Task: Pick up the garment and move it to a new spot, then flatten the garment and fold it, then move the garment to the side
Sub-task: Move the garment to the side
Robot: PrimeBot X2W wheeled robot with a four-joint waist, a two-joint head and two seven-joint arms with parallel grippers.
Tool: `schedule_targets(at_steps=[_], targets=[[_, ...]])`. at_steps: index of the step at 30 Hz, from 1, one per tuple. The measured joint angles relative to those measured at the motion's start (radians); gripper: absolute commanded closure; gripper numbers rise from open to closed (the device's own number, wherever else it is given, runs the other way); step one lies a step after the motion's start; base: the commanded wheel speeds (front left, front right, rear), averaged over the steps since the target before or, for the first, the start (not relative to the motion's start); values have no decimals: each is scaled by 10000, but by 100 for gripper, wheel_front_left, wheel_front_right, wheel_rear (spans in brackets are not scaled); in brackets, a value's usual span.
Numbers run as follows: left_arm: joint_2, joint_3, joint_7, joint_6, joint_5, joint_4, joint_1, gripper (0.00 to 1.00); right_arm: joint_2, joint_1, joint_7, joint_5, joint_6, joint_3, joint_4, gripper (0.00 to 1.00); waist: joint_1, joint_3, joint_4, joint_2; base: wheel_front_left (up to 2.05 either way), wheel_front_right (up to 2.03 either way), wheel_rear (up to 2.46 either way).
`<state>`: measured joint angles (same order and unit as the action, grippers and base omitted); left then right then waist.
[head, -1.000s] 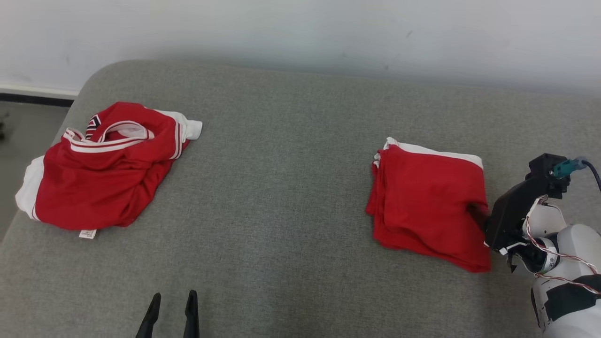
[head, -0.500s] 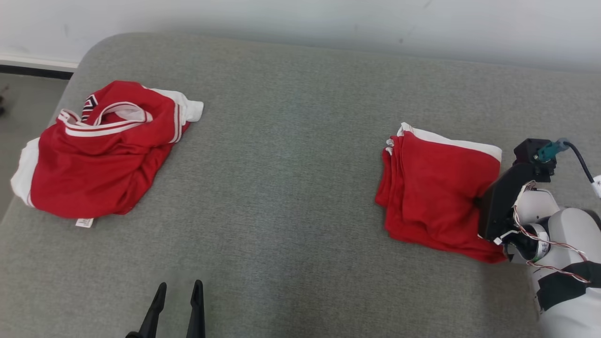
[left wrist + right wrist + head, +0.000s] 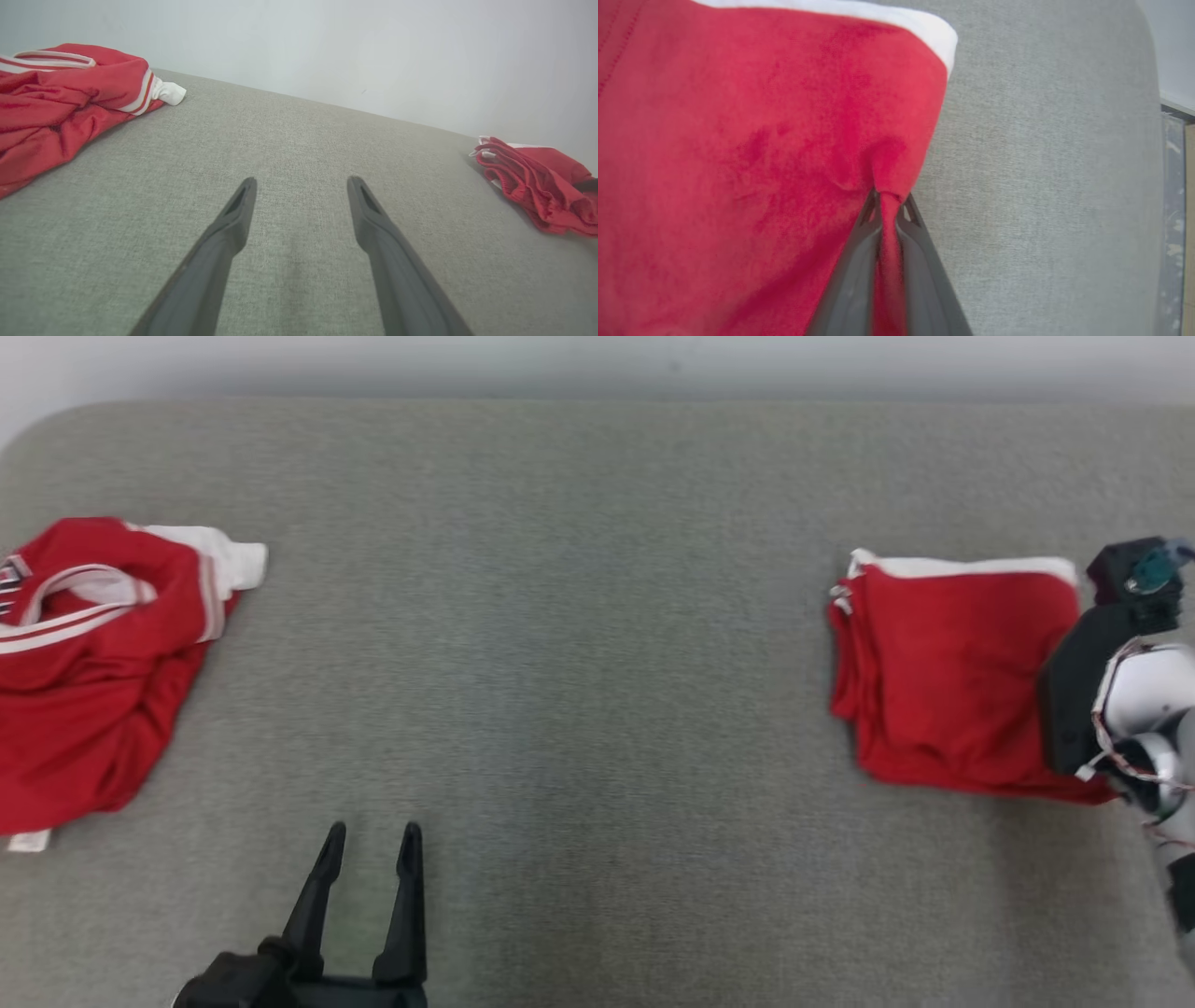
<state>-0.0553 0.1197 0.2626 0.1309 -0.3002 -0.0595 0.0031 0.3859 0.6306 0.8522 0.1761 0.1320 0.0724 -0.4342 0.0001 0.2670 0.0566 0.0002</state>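
Observation:
The garment is red with a white band along its far edge, folded into a flat stack at the right of the grey cushion. In the right wrist view my right gripper is shut on a pinch of the garment's red right edge, which puckers between the fingers. Its black wrist sits against that edge in the head view. My left gripper is open over bare cushion at the front, nothing between its fingers. The folded garment lies far to its right.
A second red garment with white stripes and a white cuff lies crumpled at the cushion's left end, also in the left wrist view. A pale wall runs behind. The cushion's rounded right edge is near the right gripper, floor beyond.
The right gripper has shut on the folded garment's edge and dragged it right, away from the crumpled one, turning it square. The head camera has shifted too. The left gripper stays open.

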Motion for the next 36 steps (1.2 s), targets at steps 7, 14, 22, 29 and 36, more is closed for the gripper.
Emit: schedule_targets(at_steps=[7, 14, 22, 29, 36], targets=[[-236, 416, -2, 2, 109, 585, -774, 0, 1114, 164, -690, -428, 0, 71, 138, 100, 0, 735, -758, 0, 0, 0, 0], [-640, 621, 0, 0, 255, 1246, -1335, 0, 1856, 273, -1812, -717, 0, 107, -31, 100, 1, 1641, -1384, 0, 0, 0, 0], [-1114, 777, -2, 0, 499, 2084, -1546, 0, 2736, 482, -2930, -976, 0, 198, -140, 100, 1, 2604, -1921, 1, 0, 0, 0], [-1546, 874, -2, 2, 644, 2725, -1757, 0, 3166, 695, -4031, -1289, 0, 174, -33, 100, 0, 3141, -2456, 1, 0, 0, 0], [-1795, 918, -2, 0, 660, 2876, -1797, 0, 3354, 1081, -5371, -1450, 0, 274, -474, 100, -1, 3527, -2824, 0, 0, 0, 0]])
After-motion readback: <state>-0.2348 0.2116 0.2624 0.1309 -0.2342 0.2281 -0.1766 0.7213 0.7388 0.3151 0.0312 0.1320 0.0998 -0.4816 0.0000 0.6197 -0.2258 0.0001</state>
